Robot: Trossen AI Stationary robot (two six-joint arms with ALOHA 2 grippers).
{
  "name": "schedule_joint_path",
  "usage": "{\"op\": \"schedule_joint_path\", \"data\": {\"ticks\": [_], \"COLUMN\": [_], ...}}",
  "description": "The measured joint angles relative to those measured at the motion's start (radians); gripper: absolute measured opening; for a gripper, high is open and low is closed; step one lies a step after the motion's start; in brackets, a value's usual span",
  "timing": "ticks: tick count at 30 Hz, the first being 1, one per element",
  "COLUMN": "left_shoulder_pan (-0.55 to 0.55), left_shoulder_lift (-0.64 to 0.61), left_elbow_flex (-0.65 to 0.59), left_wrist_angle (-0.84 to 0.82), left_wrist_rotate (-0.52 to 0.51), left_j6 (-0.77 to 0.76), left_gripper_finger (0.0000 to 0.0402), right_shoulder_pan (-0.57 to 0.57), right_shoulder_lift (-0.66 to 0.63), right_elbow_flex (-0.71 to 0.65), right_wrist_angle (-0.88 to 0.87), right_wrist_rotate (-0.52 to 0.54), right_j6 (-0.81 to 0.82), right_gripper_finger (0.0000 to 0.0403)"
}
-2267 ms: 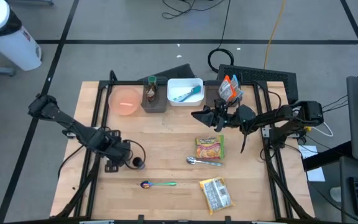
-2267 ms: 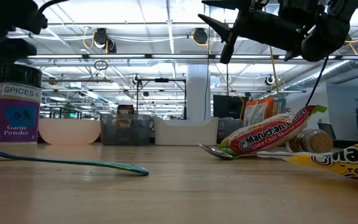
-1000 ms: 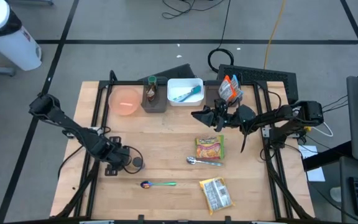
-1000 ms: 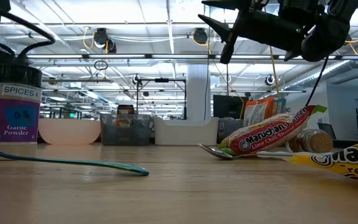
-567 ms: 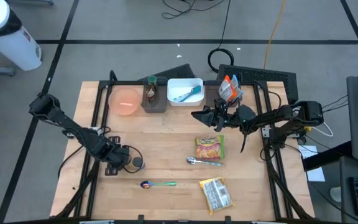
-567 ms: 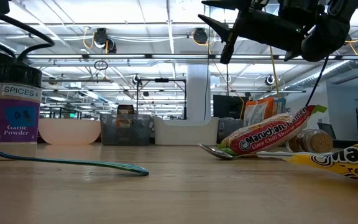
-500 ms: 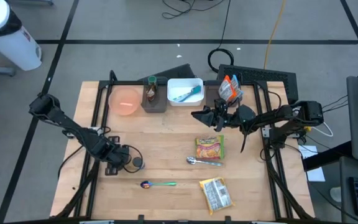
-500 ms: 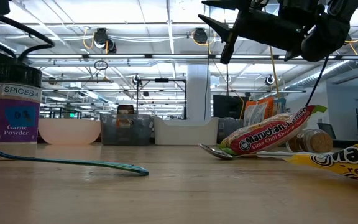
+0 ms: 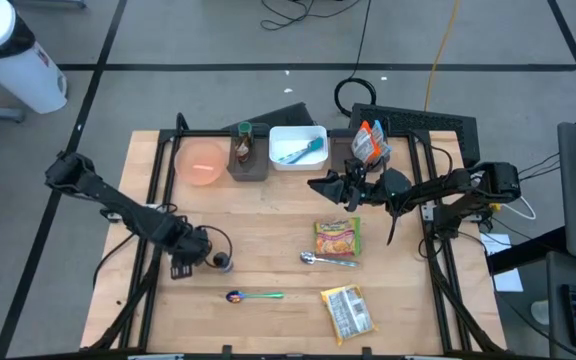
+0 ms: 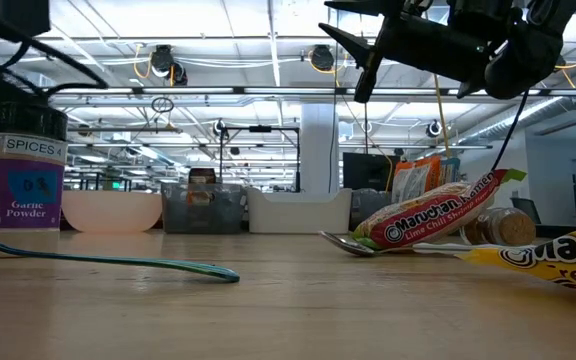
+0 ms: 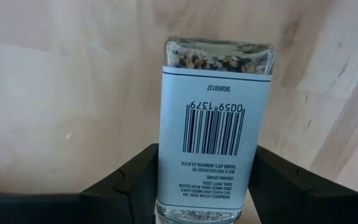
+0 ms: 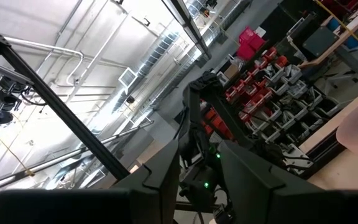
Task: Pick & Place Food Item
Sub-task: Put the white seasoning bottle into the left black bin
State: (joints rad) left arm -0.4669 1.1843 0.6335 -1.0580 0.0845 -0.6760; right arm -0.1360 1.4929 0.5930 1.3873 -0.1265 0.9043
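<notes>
A clear spice jar (image 10: 26,180) with a purple "Garlic Powder" label stands upright on the wooden table (image 9: 268,215) at its left side. My left gripper (image 9: 208,258) comes down beside it and is shut on another spice jar (image 11: 215,118), whose barcode label faces the wrist camera. Held high over the table's far right, my right gripper (image 9: 315,185) stands open with nothing between its fingers. Two ramen packets (image 9: 337,237) (image 9: 348,311) lie flat at the right. My left gripper pinches the jar between its two fingers, one on each opposite side (image 11: 165,163), toward one end of the jar. The fingers (image 11: 135,180) come from above, pointing down across the jar. The jar is on its side.
Along the far edge stand a pink bowl (image 9: 201,162), a grey bin (image 9: 249,157) and a white bin (image 9: 299,147). An orange snack bag (image 9: 370,144) is at the far right. A metal spoon (image 9: 326,260) and a teal spoon (image 9: 256,296) lie near the front.
My left gripper has rolled a little about its downward line above the spice jar. The Garlic Powder jar stands where it was on the table.
</notes>
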Motion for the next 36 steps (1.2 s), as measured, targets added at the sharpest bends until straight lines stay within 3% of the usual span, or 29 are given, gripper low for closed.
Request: {"op": "schedule_joint_path", "data": {"ticks": [7, 16, 20, 25, 30, 36], "left_shoulder_pan": [0.089, 0.234, 0.315, 0.419, 0.510, 0.548], "left_shoulder_lift": [0.000, -0.001, -0.001, 0.009, 0.009, 0.020], "left_elbow_flex": [0.136, 0.391, 0.505, 0.612, 0.664, 0.669], "left_wrist_angle": [-0.083, -0.235, -0.224, -0.152, -0.020, 0.173], "left_wrist_rotate": [-0.044, -0.174, -0.173, -0.165, -0.084, -0.014], "left_j6": [0.058, 0.151, 0.209, 0.250, 0.254, 0.245], "left_gripper_finger": [0.0208, 0.0208, 0.0208, 0.0208, 0.0208, 0.0208], "right_shoulder_pan": [0.000, 0.008, 0.038, 0.073, 0.075, 0.061], "right_shoulder_lift": [0.000, 0.000, 0.000, 0.000, 0.001, 0.000], "right_elbow_flex": [0.000, 0.000, 0.022, 0.142, 0.327, 0.528], "right_wrist_angle": [0.030, 0.054, 0.027, -0.168, -0.531, -0.860], "right_wrist_rotate": [0.000, -0.008, -0.007, -0.071, -0.210, -0.218], "right_j6": [0.000, -0.006, -0.058, -0.159, -0.265, -0.477], "right_gripper_finger": [0.0112, 0.0112, 0.0112, 0.0112, 0.0118, 0.0158]}}
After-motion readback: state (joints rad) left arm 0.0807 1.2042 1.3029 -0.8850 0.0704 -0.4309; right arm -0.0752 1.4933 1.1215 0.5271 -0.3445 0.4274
